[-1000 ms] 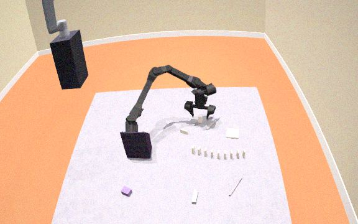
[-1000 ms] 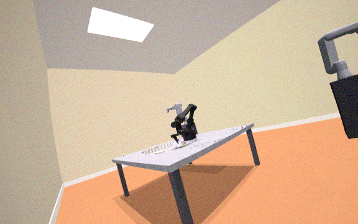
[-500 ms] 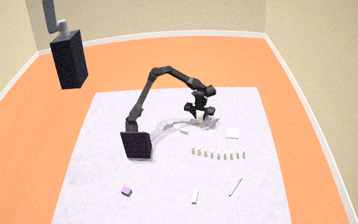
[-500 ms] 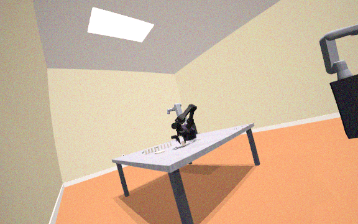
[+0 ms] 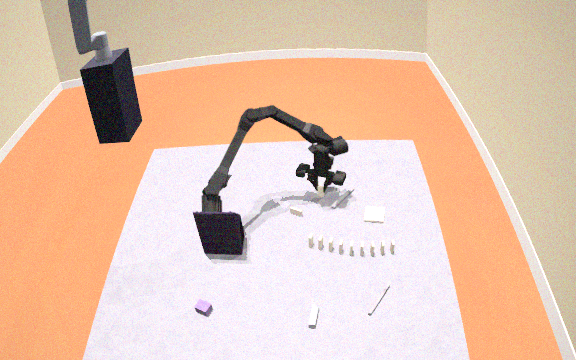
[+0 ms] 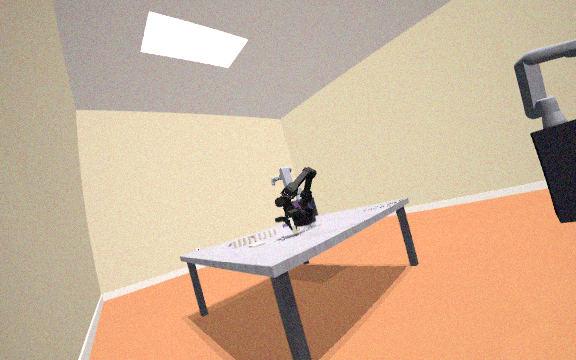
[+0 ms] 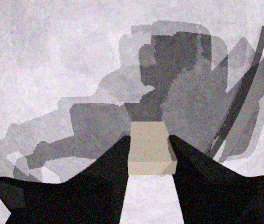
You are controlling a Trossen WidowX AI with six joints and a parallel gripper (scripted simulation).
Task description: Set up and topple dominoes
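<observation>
My gripper is shut on a cream domino, with a finger on either side of it. It is at or just above the table; I cannot tell if it touches. A second loose cream domino lies on the table, left of and nearer than the gripper in the top view. The row of several standing dominoes runs left to right, nearer the camera and apart from the gripper. In the exterior view the row is small and blurred.
A thin dark rod lies just right of the gripper. A flat pale square lies behind the row's right part. A white block, another thin rod and a purple block lie nearer the camera.
</observation>
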